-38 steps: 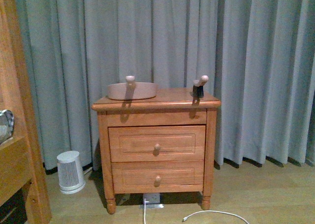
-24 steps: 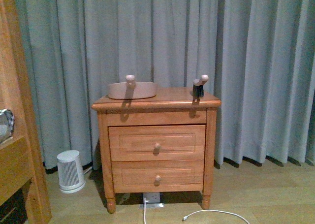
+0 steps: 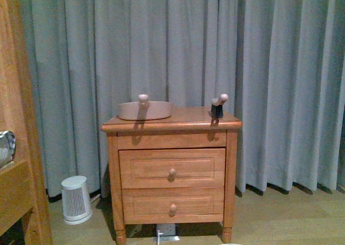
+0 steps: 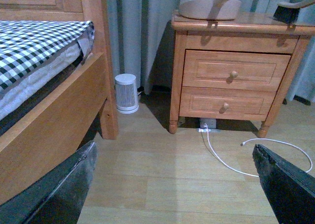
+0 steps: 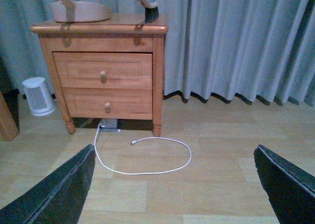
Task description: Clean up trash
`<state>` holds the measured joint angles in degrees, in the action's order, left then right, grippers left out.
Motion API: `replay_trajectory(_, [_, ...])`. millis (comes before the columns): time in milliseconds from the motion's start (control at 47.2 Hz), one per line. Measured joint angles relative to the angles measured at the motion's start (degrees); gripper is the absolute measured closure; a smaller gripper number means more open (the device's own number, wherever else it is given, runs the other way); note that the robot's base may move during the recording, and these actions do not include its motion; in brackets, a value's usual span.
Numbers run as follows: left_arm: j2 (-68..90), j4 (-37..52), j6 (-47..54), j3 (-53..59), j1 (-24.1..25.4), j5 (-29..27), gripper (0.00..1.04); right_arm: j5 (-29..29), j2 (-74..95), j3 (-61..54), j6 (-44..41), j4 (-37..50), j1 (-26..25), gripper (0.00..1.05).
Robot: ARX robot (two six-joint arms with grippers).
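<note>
The crumpled white trash wad shows in no view. A beige dustpan (image 3: 144, 109) and a small brush (image 3: 218, 107) with a dark head lie on top of a wooden nightstand (image 3: 171, 172); they also show in the left wrist view, dustpan (image 4: 209, 7) and brush (image 4: 290, 10), and in the right wrist view, dustpan (image 5: 78, 10) and brush (image 5: 147, 7). My left gripper (image 4: 172, 184) is open and empty above bare wood floor. My right gripper (image 5: 174, 184) is open and empty above the floor. Neither arm shows in the front view.
A wooden bed (image 4: 54, 101) with a checked cover stands beside the nightstand. A small white heater (image 3: 75, 199) sits on the floor between them. A white cable (image 5: 147, 157) loops over the floor from a socket under the nightstand. Grey curtains (image 3: 280, 83) hang behind.
The front view has tilted upward: the nightstand sits lower in the picture, and the cable on the floor has dropped out of it.
</note>
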<state>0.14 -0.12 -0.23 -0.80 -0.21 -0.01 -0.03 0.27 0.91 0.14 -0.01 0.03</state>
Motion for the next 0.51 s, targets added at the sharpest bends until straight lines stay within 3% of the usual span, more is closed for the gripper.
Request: replay_trajectory(508, [0.00,0.00,0.00,0.00,0.00,0.00,0.08,0.00,0.00,0.00,0.00,0.00,0.00,0.07])
